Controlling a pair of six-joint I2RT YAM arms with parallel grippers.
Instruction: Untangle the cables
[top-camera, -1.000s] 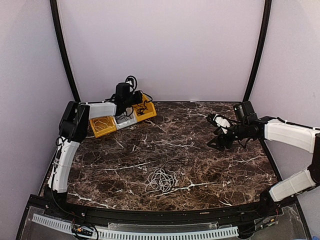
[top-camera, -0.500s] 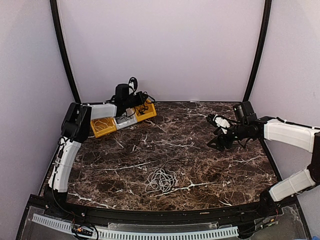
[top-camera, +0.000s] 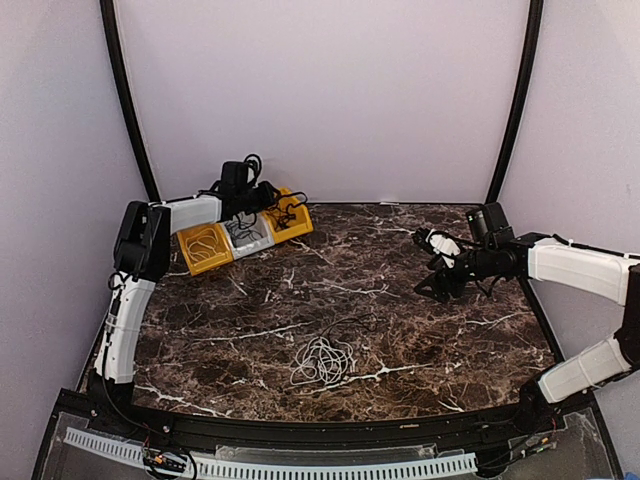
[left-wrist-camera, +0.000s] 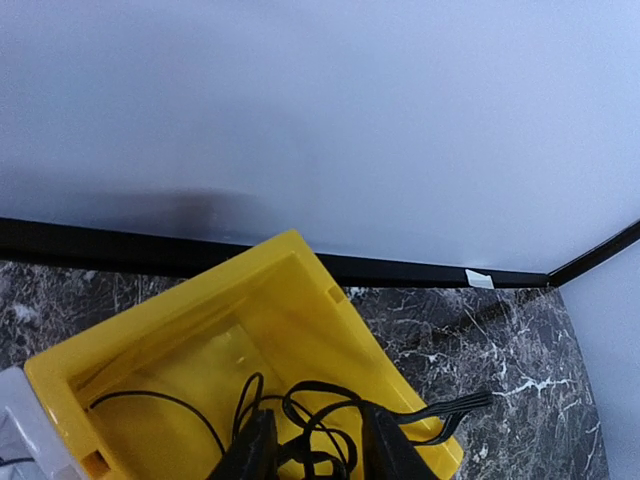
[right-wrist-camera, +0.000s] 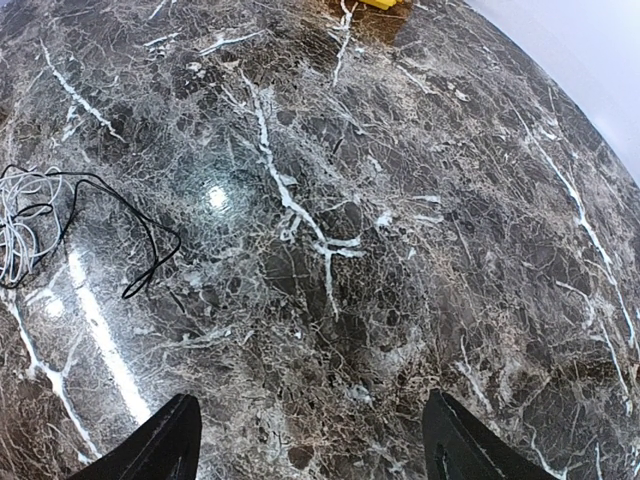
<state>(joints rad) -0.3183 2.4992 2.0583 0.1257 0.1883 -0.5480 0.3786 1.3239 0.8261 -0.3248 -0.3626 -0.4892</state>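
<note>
At the marble table's (top-camera: 420, 340) far left corner stand three bins: a left yellow bin (top-camera: 207, 266) with one white cable (top-camera: 205, 245), a grey bin (top-camera: 255, 245), and a right yellow bin (left-wrist-camera: 300, 310) holding one black cable (left-wrist-camera: 445, 406) straddled by the half-open left gripper (left-wrist-camera: 320, 455), while the right gripper (right-wrist-camera: 315, 450) is spread wide and empty, and one tangle (top-camera: 323, 362) lies near the near edge's middle.

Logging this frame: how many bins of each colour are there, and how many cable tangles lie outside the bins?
Yellow bins: 2
Grey bin: 1
Cable tangle outside the bins: 1
Total: 4
</note>
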